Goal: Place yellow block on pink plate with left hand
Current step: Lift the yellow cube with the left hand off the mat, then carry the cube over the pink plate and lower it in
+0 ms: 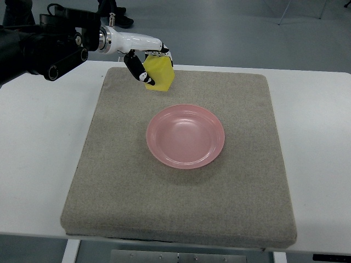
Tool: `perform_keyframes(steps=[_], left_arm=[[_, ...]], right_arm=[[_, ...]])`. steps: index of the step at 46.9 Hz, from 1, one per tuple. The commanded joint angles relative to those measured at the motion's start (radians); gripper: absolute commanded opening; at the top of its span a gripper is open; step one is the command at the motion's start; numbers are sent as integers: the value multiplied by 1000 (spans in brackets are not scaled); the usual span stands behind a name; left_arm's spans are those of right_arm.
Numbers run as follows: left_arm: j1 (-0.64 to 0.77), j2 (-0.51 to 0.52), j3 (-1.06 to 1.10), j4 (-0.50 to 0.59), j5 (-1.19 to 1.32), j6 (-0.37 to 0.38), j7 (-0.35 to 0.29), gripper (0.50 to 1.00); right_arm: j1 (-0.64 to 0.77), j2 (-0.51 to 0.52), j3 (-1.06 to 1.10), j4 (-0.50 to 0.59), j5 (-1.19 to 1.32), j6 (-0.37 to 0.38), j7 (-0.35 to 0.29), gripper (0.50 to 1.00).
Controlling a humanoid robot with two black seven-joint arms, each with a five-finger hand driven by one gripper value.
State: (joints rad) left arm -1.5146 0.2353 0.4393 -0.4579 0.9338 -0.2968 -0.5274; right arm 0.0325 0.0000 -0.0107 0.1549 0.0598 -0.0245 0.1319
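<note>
Left robot hand (147, 63) grasping one yellow block (159, 73), one empty pink plate (185, 136), one grey mat (181, 159).

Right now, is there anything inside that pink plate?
No. The pink plate is empty, resting on the grey mat. The yellow block is held by the left robot hand, beyond the plate.
</note>
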Motion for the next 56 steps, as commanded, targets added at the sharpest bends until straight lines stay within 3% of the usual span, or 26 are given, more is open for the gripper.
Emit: perform_keyframes(steps=[1,17,29,42,56], left_arm=[[11,-5,-1,25,2,-12,-2,500],[-7,-4,-17,1,3,-24,-2,500],[-16,45,-51,-198,48,25,1,500],[2,160,-168,-468,309,79,1,500],[50,127,-169,-512,410,188,10,500]], right_arm=[[1,0,0,0,0,0,0,924],[0,0,0,0,0,0,0,924],[0,0,0,0,0,0,0,924],[1,0,0,0,0,0,0,924],[0,0,0,0,0,0,0,924]])
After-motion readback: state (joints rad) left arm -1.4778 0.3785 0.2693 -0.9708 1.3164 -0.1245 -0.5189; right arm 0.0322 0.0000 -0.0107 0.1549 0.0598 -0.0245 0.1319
